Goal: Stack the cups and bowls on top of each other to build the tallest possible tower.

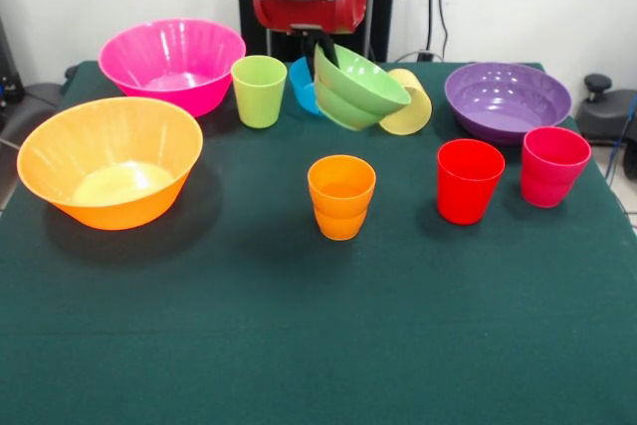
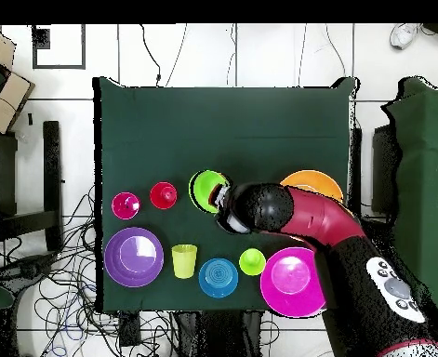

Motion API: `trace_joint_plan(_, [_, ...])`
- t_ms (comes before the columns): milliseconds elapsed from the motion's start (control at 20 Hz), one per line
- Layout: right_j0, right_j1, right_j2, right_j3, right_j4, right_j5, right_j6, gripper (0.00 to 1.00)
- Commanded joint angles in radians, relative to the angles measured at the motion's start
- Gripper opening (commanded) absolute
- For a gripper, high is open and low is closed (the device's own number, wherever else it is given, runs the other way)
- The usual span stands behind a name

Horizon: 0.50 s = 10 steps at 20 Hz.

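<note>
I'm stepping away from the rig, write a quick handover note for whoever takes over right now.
End effector: shut on the light green bowl, held tilted in the air.
Orange cup: upright mid-table, nothing on it.
Red cup and pink-red cup: upright, side by side near the purple bowl.
Lime cup: upright by the pink bowl.
Orange bowl: apart at the table edge.
Yellow cup and blue bowl: partly hidden behind the held bowl.
Done: no stack yet.
Left: the whole tower.
</note>
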<state>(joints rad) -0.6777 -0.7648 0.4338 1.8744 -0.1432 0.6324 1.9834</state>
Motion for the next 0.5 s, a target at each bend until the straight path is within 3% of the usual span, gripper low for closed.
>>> trace_joint_plan(50, [-0.001, 0.063, 0.061, -0.080, -0.054, -0.064, -0.066, 0.00])
trace_joint_plan(500, [-0.007, 0.102, 0.073, -0.094, -0.050, -0.088, -0.057, 0.00])
